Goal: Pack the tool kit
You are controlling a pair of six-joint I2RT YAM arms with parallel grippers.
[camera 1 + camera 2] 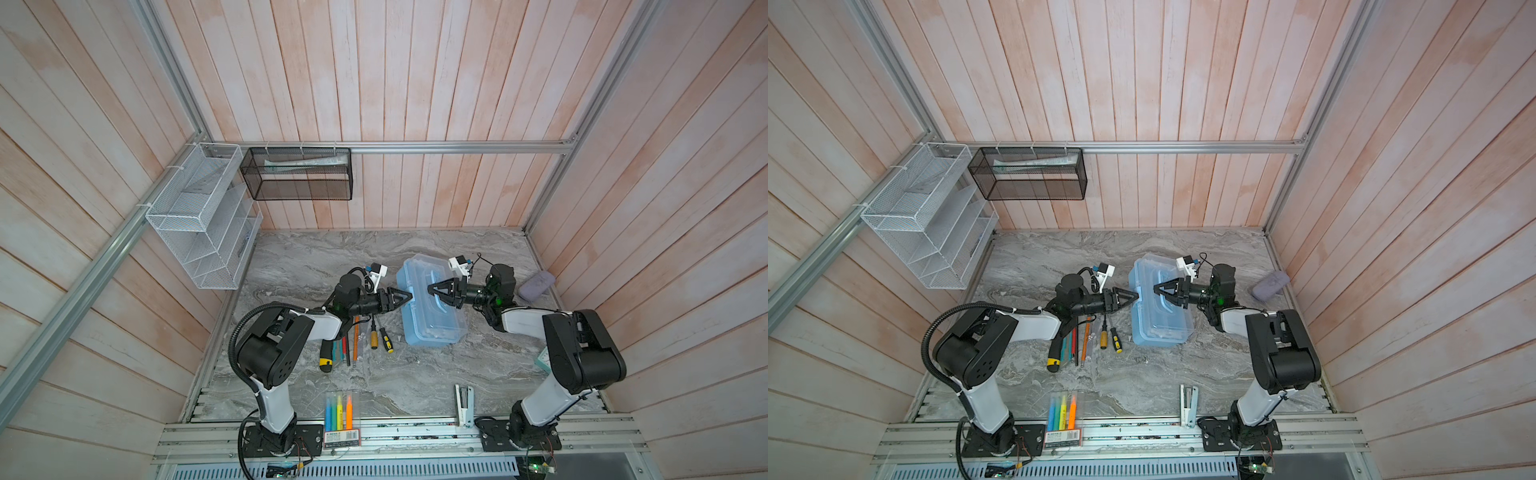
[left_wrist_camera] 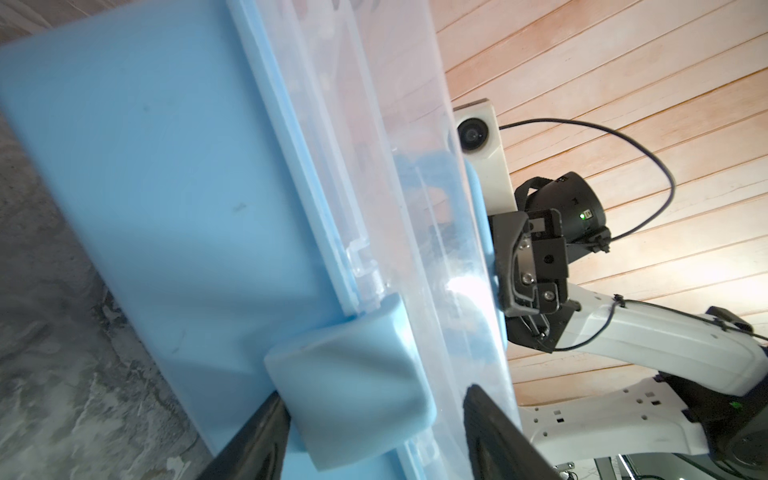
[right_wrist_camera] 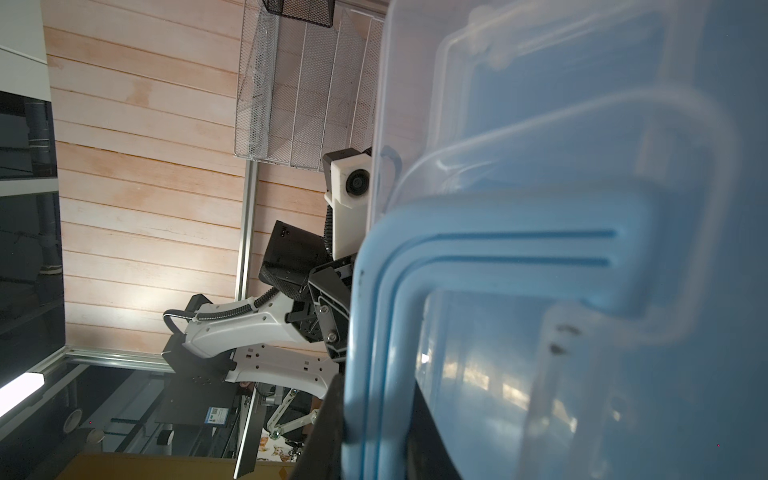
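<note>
Fig.: my R gripper (image 1: 432, 287) clamps handle (image 3: 498, 249) of box (image 1: 440, 326), judged light, stiff, slick; L gripper (image 1: 409, 296) wide, straddling left-side latch (image 2: 349, 374), best holds

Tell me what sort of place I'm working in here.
Probably a purpose-built robot test booth, not a real workshop: plank walls on a bare aluminium frame, a marble-look tabletop, and the left arm and right arm bolted to a rail at its front edge.
</note>
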